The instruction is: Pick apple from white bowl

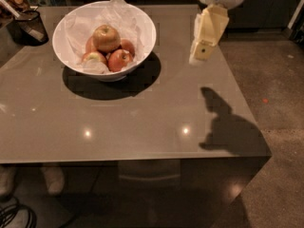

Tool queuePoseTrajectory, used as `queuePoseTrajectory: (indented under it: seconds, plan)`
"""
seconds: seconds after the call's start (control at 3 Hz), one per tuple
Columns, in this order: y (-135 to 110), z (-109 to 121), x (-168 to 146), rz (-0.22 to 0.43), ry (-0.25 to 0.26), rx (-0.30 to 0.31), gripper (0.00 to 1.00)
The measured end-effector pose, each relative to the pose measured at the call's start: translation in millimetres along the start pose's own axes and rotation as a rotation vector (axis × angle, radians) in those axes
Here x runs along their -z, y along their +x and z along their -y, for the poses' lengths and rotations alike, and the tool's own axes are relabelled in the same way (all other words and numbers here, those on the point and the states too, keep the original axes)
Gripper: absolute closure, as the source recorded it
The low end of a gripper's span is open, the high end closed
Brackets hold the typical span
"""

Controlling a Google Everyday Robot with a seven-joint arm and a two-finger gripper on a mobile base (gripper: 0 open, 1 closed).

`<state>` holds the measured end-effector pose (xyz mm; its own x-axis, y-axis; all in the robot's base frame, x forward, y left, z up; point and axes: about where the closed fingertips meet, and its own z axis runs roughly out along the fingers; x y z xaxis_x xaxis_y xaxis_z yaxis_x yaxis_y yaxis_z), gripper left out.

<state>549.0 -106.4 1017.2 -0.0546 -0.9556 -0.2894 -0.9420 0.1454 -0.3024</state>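
The apple (106,37) is the largest, yellow-gold with a reddish blush, and lies on top of smaller redder apples (119,59) in the white bowl (144,30). The bowl is lined with crumpled white paper and stands at the back left of the grey table (142,122). My gripper (198,57) hangs from the white arm at the top right, above the table, to the right of the bowl and apart from it. It holds nothing.
A small dark mesh cup (28,26) with utensils stands at the table's far left corner. The table's right edge (247,108) drops to a speckled floor. The arm's shadow (223,122) lies on the table's right side.
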Motion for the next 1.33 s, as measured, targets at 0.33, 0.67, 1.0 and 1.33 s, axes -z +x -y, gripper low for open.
queuePoseTrajectory:
  seconds: [0.33, 0.67, 1.0, 1.33]
  plan:
    - [-35.0, 14.5, -12.2, 0.038, -0.003, 0.086, 0.00]
    - [-37.0, 16.2, -12.1, 0.043, 0.006, 0.088, 0.00]
    - [-53.3, 27.3, -15.0, 0.098, 0.029, 0.082, 0.00]
    - [-80.7, 45.8, -25.8, 0.140, 0.017, 0.098, 0.00]
